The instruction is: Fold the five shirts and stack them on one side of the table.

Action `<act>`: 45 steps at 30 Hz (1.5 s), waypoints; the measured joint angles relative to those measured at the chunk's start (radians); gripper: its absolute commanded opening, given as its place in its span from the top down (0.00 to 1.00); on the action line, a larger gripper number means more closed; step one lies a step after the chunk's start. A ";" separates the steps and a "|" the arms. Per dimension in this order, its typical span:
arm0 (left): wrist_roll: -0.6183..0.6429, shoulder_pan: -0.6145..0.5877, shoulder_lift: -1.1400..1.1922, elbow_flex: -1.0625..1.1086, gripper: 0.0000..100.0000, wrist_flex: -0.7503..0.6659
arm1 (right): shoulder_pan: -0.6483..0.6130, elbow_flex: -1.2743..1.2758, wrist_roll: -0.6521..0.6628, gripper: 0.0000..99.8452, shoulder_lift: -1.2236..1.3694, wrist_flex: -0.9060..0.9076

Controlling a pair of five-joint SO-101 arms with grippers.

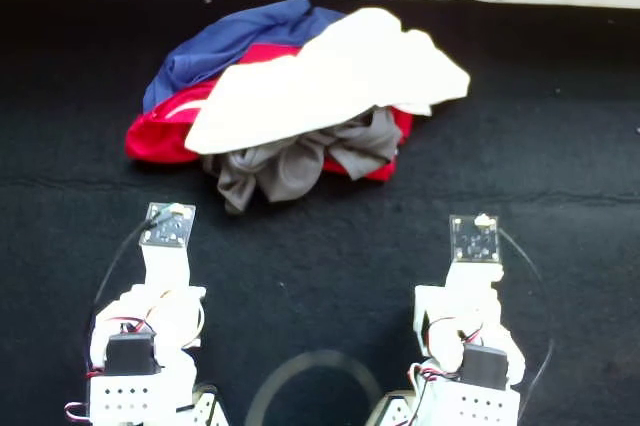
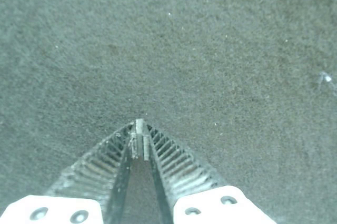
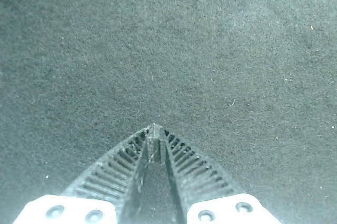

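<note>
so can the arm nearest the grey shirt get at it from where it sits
Probably yes. The grey shirt spills out at the near edge of the pile, and just bare black table lies between it and that arm's hand. The hand is shut, so it would need to open first.

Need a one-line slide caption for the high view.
Crumpled shirt pile, white shirt on top, at the far side of the black table; both arms sit apart from it.
</note>
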 measured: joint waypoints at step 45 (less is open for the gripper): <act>-0.005 -0.092 0.310 -0.634 0.70 -0.390 | 0.000 0.000 0.000 0.99 0.000 0.000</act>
